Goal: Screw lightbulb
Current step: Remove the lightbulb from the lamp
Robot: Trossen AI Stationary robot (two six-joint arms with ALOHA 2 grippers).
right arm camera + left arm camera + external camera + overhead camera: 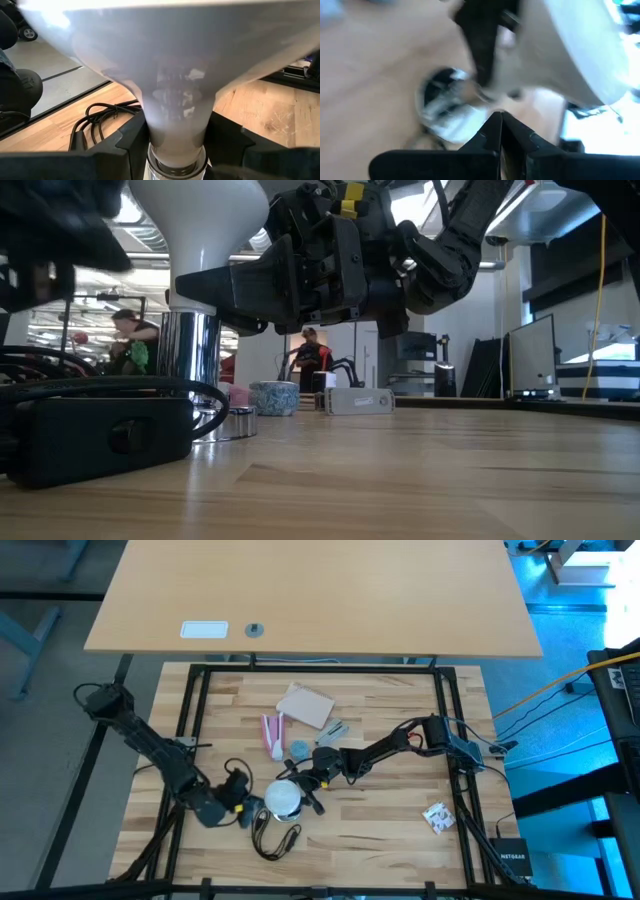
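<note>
My right gripper (300, 783) is clamped narrow around the neck of the lightbulb (283, 797), which stands upright near the front middle of the table (380, 820), dome up and its silvery base set into a shiny metal socket (190, 355). In my right wrist view the bulb's pale neck (175, 120) sits squeezed between my two dark fingers (131, 137). My left gripper (240, 802) is moving just beside the bulb on its other side, its fingers (490, 137) pressed fully together and holding nothing. A black cord (272, 837) loops on the wood in front of the socket. Farther back lie a pink packet (272, 735) and a tan card (305, 705).
</note>
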